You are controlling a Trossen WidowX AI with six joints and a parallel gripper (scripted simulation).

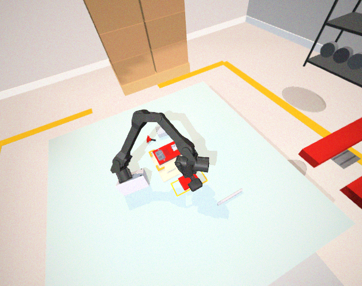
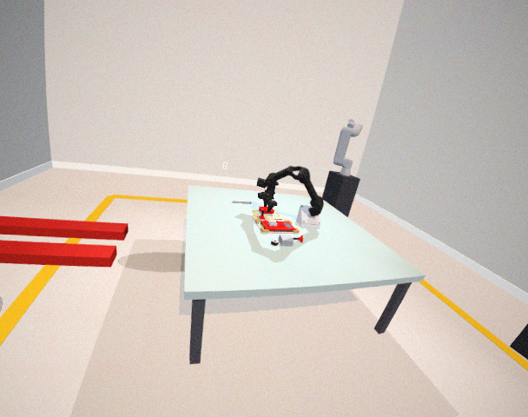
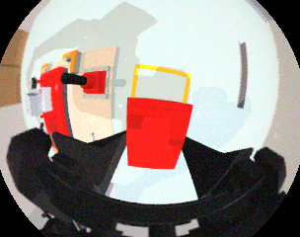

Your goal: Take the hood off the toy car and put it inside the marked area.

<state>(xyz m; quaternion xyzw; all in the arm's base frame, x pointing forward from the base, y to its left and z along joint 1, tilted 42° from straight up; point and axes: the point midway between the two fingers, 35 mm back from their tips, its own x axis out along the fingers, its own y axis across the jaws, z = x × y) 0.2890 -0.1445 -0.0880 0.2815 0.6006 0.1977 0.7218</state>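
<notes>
The hood, a flat red plate (image 1: 184, 182) (image 2: 266, 209) (image 3: 160, 120), is held level. My gripper (image 3: 155, 135) is shut on the hood, with a black finger at each side edge. The hood is low over the marked area, a yellow outline (image 1: 174, 189) (image 3: 162, 69). In the wrist view it hides the near part of the outline. Whether it touches the table cannot be told. The toy car's red body (image 1: 167, 152) (image 2: 280, 228) (image 3: 57, 106) lies beside the area, with a grey and a white part on it. A beige section (image 1: 168, 176) (image 3: 86, 118) adjoins the body.
A red block (image 3: 96, 82) with a black rod stands on the beige section, left of the hood in the wrist view. A pale bar (image 1: 230, 196) (image 2: 241, 202) (image 3: 243, 74) lies across from it. A grey-white block (image 1: 161, 132) (image 2: 286, 240) and small red piece (image 1: 149, 139) (image 2: 300, 238) lie behind the car.
</notes>
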